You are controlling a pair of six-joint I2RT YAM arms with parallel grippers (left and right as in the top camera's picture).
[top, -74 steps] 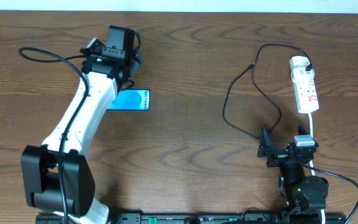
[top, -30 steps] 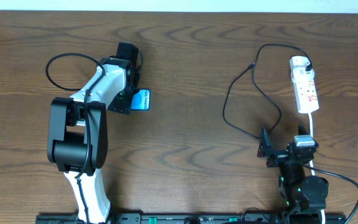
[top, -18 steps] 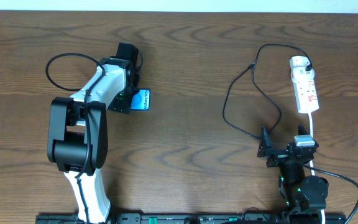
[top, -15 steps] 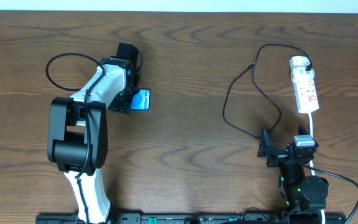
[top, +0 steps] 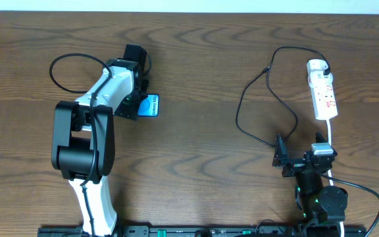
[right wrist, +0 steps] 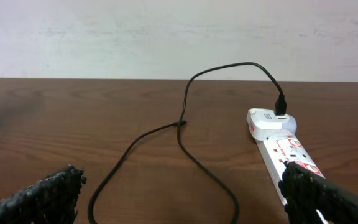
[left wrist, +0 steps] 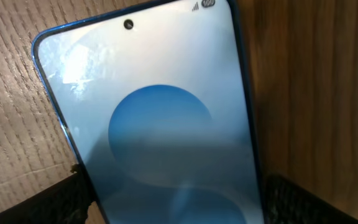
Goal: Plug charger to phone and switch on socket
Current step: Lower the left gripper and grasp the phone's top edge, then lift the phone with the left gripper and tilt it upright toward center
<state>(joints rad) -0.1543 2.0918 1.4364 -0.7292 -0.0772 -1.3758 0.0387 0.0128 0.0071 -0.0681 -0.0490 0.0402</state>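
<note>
Closing on the phone [left wrist: 166, 112] at far left of the counter [top: 196, 151], the left tool [left wrist: 176, 202] straddles its long edges. The right tool [right wrist: 185, 196] waits spread at near right; next it should, I judge, fetch the plug tip of the charger [top: 237, 115], lying left of the socket [top: 324, 95].

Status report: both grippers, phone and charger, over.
Left gripper straddling phone, grip unconfirmed. Right gripper open, empty, facing the socket. Charger adapter in socket, plug tip loose on table, far from phone.
</note>
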